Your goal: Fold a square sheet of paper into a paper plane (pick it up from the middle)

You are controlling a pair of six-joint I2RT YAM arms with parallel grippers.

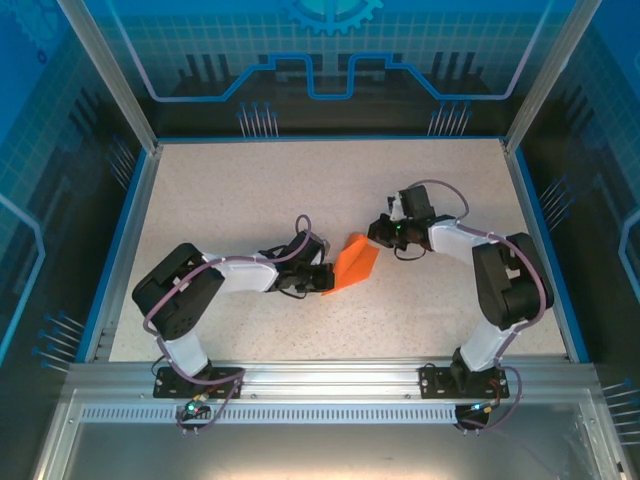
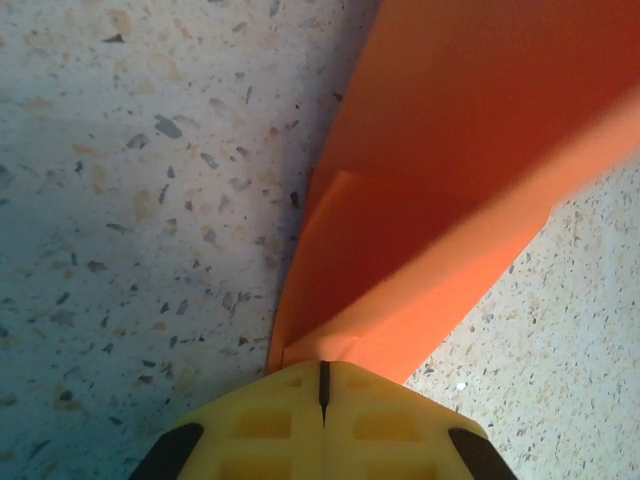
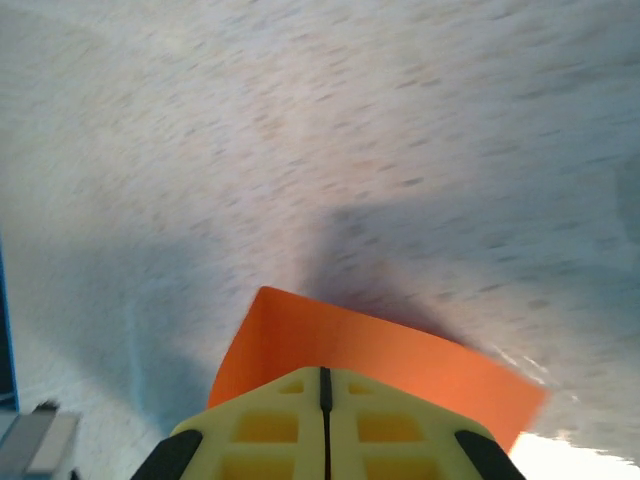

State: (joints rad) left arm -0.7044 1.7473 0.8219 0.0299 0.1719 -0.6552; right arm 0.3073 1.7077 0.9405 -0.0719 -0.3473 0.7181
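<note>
Both arms were bent at the elbow and stretched inward from their bases at the near edge of the table [image 1: 240, 190], the wrists brought close together near its middle. The left gripper [image 1: 318, 281] was kept low, its yellow fingers [image 2: 270, 425] pressed together on an edge of the folded orange paper [image 1: 355, 264]. The right gripper [image 1: 376, 234] was likewise clamped on the paper's opposite end.
</note>
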